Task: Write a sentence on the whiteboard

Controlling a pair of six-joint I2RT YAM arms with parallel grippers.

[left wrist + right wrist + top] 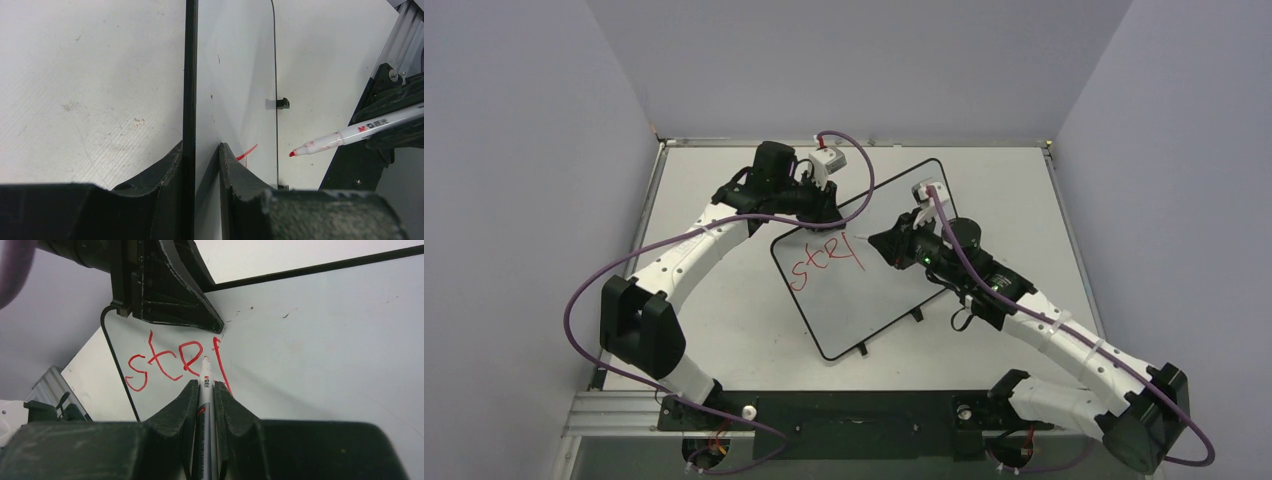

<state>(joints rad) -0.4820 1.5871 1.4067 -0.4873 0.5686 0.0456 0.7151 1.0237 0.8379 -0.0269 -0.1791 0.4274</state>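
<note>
While the left gripper (200,150) clamps the whiteboard (874,310) at its far-left edge, jaws narrowed tight over the thin black frame, you've got your anchor. The board is held up at a tilt between the two arms, turned on a diagonal. I'd judge it light, stiff and slick-faced, so it will likely skate under pen pressure unless that edge hold is firm. The frame is the place to take it, never the writing face.

Moving right across the board, the sentence (175,362) sits in its upper-left part. It reads "ste" and an unfinished fourth letter in uneven red strokes, with plenty of white below and to the right for the rest.

Right again, and the right gripper (205,385) hangs just over the last letter, jaws closed on the marker (205,400) with the barrel running straight between the fingers. The red tip is at the unfinished letter; whether it touches the surface you cannot tell, though the left wrist view suggests a small gap. The marker is slim and smooth, so watch for it twisting.
</note>
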